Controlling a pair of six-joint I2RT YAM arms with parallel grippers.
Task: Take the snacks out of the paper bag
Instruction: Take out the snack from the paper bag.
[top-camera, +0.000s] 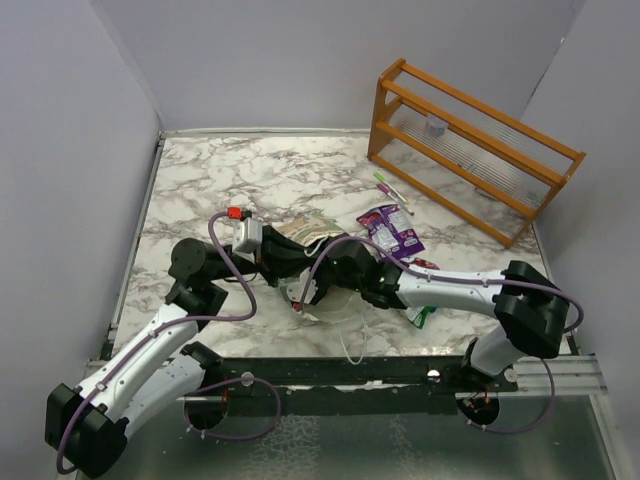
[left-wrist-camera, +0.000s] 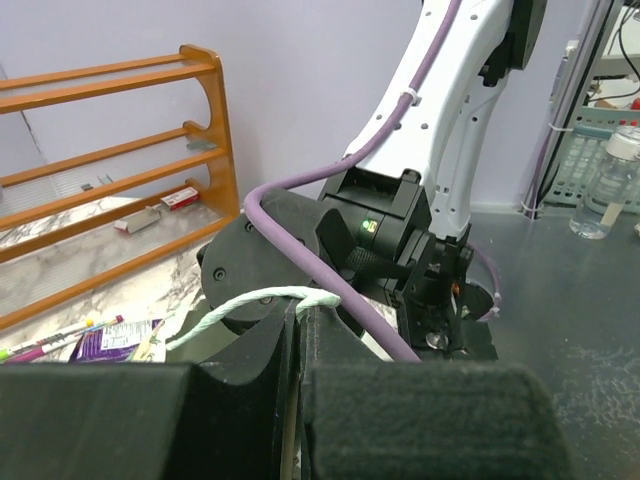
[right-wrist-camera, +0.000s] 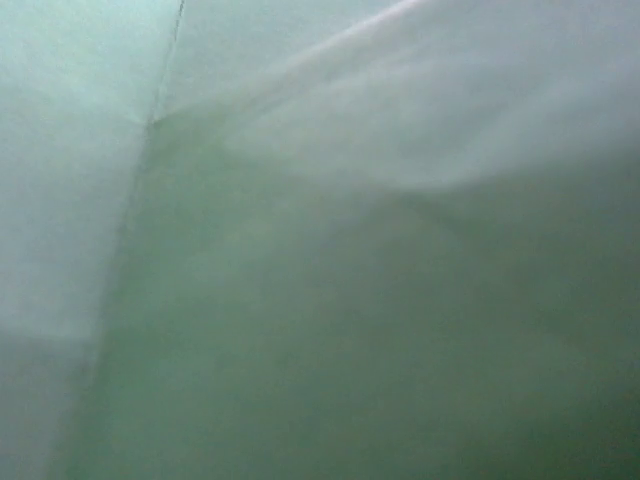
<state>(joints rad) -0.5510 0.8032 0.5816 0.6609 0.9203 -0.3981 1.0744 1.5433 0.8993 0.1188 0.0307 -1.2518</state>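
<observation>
top view looks down, right wrist close inside paper bag (right-wrist-camera: 320, 240)

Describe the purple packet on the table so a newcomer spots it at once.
Find the wooden rack at the table's far right. Before its left end lie two thin pens, then the purple packet, flat on the marble. It alone is broad and purple.
</observation>
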